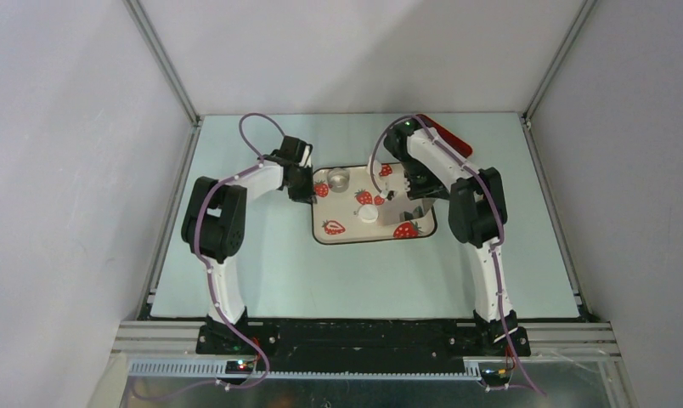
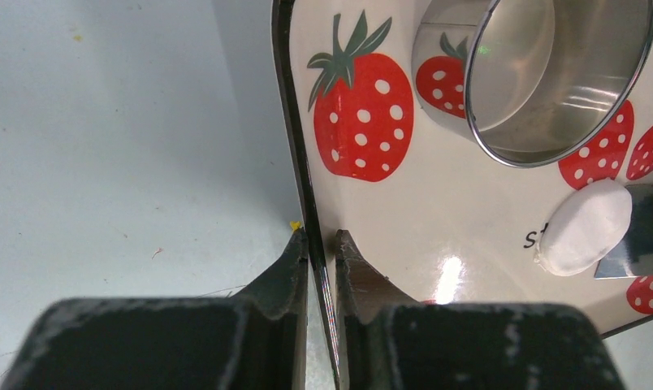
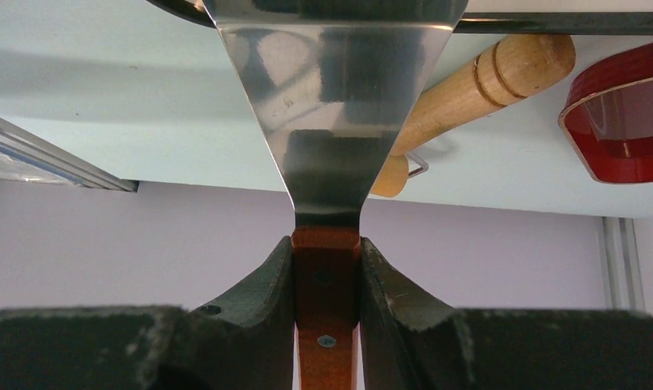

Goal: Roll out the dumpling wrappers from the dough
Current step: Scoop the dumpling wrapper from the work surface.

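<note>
Centrally on the pale table (image 1: 262,272): strawberry-print tray (image 1: 368,235), with red tray (image 3: 624,122) off its far-right corner. Pinched on the printed tray's left rim: left gripper (image 2: 317,240), jaws almost together on the thin edge. Clamped in the right gripper (image 3: 327,252): orange handle of a steel scraper (image 3: 331,81), blade against the right side of the dough lump (image 2: 587,227). Near the red tray: wooden rolling pin (image 3: 469,97). Far-left of the lump: steel cup (image 2: 551,73). Lump itself near tray centre, small, white, thick, not yet rolled. For a clean lift: keep the rim pinned, lay the blade flat, slide under slowly, avoid gouging.
</note>
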Robot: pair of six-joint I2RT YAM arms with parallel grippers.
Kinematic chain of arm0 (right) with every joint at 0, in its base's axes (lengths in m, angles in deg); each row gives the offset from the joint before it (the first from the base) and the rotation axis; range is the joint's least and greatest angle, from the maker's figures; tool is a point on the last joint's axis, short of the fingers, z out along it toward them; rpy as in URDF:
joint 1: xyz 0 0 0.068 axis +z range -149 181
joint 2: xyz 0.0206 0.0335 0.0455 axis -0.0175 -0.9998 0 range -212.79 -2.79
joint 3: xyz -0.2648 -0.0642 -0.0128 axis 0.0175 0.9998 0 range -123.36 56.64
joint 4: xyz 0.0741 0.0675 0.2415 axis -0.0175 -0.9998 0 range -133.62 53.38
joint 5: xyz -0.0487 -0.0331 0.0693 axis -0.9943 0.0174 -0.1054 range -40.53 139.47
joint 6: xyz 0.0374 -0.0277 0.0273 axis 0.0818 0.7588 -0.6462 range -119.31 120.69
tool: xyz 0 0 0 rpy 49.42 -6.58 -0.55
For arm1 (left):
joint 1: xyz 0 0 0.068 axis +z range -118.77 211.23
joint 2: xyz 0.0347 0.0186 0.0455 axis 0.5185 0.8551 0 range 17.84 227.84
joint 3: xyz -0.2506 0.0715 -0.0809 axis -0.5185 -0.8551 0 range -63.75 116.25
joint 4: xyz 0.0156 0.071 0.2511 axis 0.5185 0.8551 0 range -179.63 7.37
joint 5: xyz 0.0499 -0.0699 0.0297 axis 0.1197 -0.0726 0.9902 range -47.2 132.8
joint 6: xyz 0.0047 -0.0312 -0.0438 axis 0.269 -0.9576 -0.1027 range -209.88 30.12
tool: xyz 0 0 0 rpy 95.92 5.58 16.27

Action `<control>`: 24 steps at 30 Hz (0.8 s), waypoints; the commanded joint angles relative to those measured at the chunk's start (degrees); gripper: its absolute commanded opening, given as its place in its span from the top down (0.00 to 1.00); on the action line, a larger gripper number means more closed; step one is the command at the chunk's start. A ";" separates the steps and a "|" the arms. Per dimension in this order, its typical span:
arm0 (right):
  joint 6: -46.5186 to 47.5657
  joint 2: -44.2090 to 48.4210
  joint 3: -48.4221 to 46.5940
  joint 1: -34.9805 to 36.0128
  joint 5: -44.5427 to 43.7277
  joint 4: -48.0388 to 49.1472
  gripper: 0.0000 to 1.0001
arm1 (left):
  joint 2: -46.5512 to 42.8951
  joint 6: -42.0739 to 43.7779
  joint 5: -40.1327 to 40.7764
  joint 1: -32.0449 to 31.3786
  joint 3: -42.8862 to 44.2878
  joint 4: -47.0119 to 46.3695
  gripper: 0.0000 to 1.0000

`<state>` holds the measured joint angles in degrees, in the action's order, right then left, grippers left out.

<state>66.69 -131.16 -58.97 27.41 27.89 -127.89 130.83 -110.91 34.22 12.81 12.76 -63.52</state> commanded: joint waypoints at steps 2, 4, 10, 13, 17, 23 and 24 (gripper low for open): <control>-0.80 -1.39 -2.56 2.26 4.14 -0.85 1.00 | -3.39 0.19 -2.30 -2.09 -0.76 0.67 1.00; -0.97 -1.70 -3.01 2.42 4.25 -0.89 1.00 | -3.40 0.17 -2.27 -2.00 -0.80 0.67 1.00; -1.67 -1.53 -7.29 1.70 5.64 -0.85 1.00 | -2.50 0.46 -1.76 -1.99 -0.84 0.61 1.00; -1.65 0.33 -9.12 1.06 7.54 -0.85 1.00 | -1.47 0.42 -1.86 -1.98 -0.84 0.61 1.00; -2.07 3.75 -8.10 1.09 9.73 -0.86 1.00 | -0.09 0.21 -1.94 -2.02 -0.81 0.51 1.00; -2.15 7.47 -7.44 1.47 10.24 -0.76 1.00 | 0.59 0.46 -0.92 -1.99 -0.80 0.31 1.00; -2.05 7.76 -7.61 1.42 9.94 -0.76 1.00 | 0.81 0.51 -0.76 -1.98 -0.78 0.32 1.00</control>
<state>66.78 -128.52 -64.87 28.20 35.01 -128.43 130.72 -110.91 34.44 12.81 12.50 -63.39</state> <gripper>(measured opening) 0.314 0.148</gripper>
